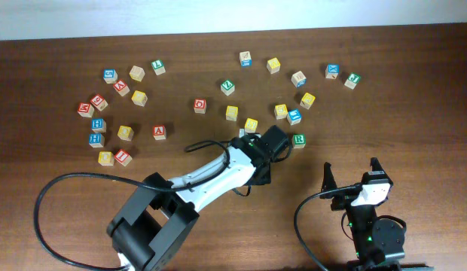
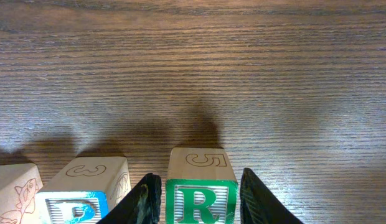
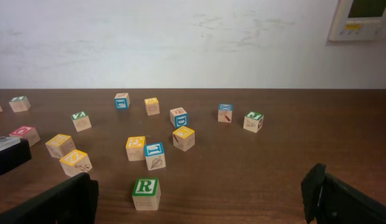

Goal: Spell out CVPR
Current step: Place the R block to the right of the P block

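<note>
The left claw [image 2: 198, 190], apart, seemingly frames a square wooden R block [image 2: 200, 167]; right claw [image 3: 199, 186] apart.

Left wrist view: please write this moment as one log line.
left claw open | R block ahead, ungrasped | right claw open

R block [image 2: 201, 193] on table [image 2: 193, 74], ahead of left gripper [image 2: 199, 186] fingers. In left wrist view, P block [image 2: 87, 190] just left of it. Other blocks [image 1: 231, 113] scattered behind.
</note>
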